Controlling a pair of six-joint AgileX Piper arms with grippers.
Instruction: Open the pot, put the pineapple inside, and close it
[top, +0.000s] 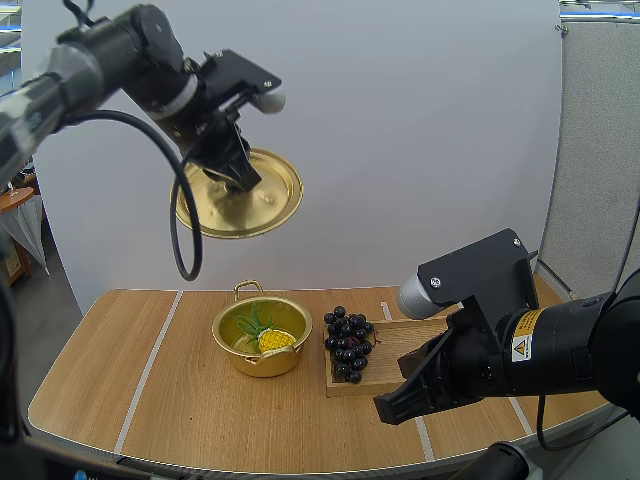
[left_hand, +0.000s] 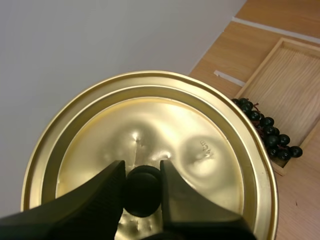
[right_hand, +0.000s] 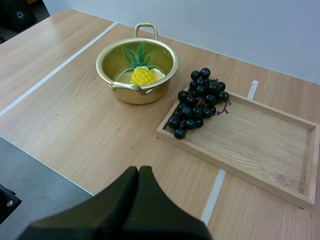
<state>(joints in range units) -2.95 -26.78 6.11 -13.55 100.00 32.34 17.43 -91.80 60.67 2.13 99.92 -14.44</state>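
A gold pot (top: 262, 336) (right_hand: 137, 71) stands open on the table, and a small yellow pineapple (top: 274, 340) (right_hand: 142, 75) with green leaves lies inside it. High above the pot my left gripper (top: 236, 178) (left_hand: 142, 186) is shut on the black knob (left_hand: 141, 191) of the gold lid (top: 243, 194) (left_hand: 150, 150), which hangs tilted in the air. My right gripper (top: 392, 409) (right_hand: 138, 172) is shut on nothing, low over the table's front edge to the right of the pot.
A wooden tray (top: 385, 358) (right_hand: 250, 142) lies right of the pot, with a bunch of dark grapes (top: 346, 345) (right_hand: 198, 102) (left_hand: 267, 130) at its left end. Bare table stretches left of the pot.
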